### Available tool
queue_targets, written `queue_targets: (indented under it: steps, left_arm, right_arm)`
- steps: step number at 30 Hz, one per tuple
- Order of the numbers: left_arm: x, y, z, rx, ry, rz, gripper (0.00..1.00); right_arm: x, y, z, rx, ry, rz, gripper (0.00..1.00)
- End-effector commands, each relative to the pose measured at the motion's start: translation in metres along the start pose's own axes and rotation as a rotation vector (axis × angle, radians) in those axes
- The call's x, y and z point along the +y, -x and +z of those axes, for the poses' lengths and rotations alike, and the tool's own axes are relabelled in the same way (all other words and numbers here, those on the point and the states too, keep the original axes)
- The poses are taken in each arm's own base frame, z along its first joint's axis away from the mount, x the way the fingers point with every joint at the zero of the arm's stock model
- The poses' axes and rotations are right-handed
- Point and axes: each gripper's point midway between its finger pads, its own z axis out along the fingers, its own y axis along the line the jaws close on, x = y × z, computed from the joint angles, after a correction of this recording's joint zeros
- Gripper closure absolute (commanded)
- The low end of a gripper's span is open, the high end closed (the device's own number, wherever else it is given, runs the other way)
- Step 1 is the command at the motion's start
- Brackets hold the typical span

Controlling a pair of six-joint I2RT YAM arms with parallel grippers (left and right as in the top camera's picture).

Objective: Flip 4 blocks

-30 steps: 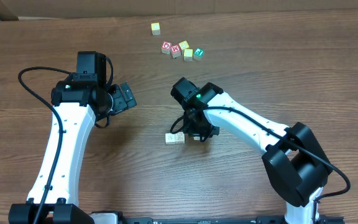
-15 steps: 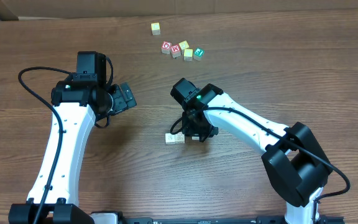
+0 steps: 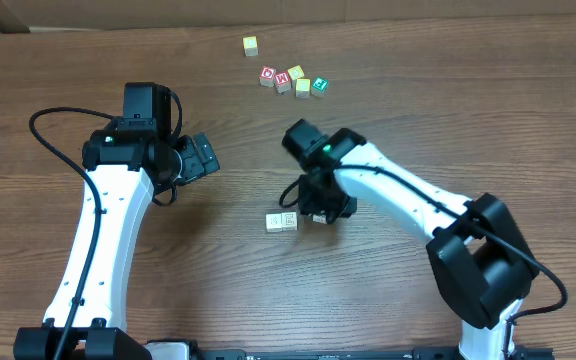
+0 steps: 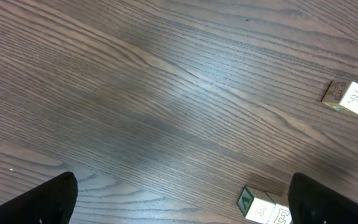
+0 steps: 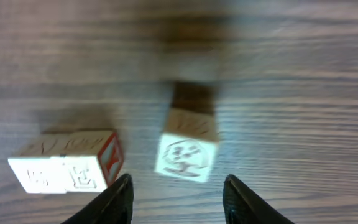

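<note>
**Right hand open at a free block**

At the far side of the table (image 3: 88, 60), a cluster of coloured cubes (image 3: 293, 80) and a lone yellow cube (image 3: 251, 45) lie well apart from the hands. The right hand (image 5: 178, 194) has its fingers spread, and a single pale block (image 5: 187, 149) sits just beyond them, untouched. A pair of pale blocks (image 5: 64, 163), touching each other, lies to its left. The left hand (image 4: 182, 199) hangs wide open, farther left.

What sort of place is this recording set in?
Probably a robot lab or data-collection bench rather than a home. There is a bare wood-grain table, a left arm and a right arm based at its near edge, and only small alphabet blocks as props.
</note>
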Motion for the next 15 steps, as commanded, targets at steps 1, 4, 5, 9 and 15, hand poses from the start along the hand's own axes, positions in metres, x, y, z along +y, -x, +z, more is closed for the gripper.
queue_targets:
  steps: [1, 4, 5, 9, 15]
  left_arm:
    - [0.000, 0.004, -0.003, -0.012, -0.002, 0.000, 0.00]
    - [0.000, 0.004, -0.003, -0.012, -0.002, 0.000, 0.00]
    - [0.000, 0.004, -0.003, -0.012, -0.002, 0.000, 0.00]
    - [0.000, 0.004, -0.003, -0.012, -0.002, 0.000, 0.00]
    - [0.000, 0.004, -0.003, -0.012, -0.002, 0.000, 0.00]
  right_arm:
    - [-0.007, 0.021, -0.037, -0.071, 0.057, 0.052, 0.55]
    - [-0.024, 0.024, -0.033, -0.047, 0.032, 0.094, 0.65]
    - [-0.027, 0.025, -0.031, -0.043, 0.029, 0.103, 0.70]
    - [-0.035, 0.023, -0.009, -0.042, 0.026, 0.133, 0.82]
    - [-0.038, 0.022, 0.017, -0.063, 0.046, 0.128, 0.86]
